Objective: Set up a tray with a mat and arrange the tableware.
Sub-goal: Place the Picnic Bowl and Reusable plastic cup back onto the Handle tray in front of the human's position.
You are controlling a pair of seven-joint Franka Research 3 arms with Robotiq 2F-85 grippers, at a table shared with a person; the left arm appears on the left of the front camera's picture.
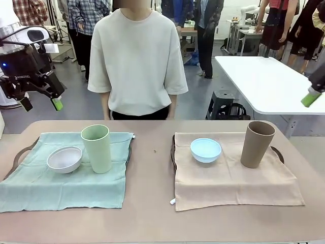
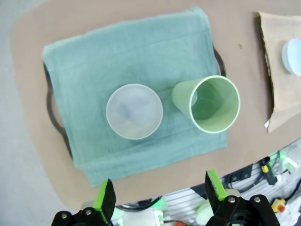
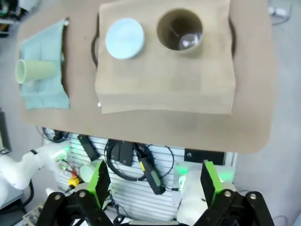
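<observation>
On the worktop (image 1: 152, 203), the white bowl (image 1: 64, 159) and green tumbler (image 1: 96, 148) stood on the left teal mat (image 1: 61, 188), the blue bowl (image 1: 205, 150) and brown tumbler (image 1: 257, 144) on the right tan mat (image 1: 228, 183). The front view showed a person (image 1: 137, 61) at the far side. From above, the wrist views showed dark tray handles (image 2: 51, 110) under the mats, and both the left hand (image 2: 160, 193) and right hand (image 3: 153, 181) spread wide, holding nothing.

Left end effector (image 1: 41, 104) — faint "ROBOTIQ" lettering.
</observation>
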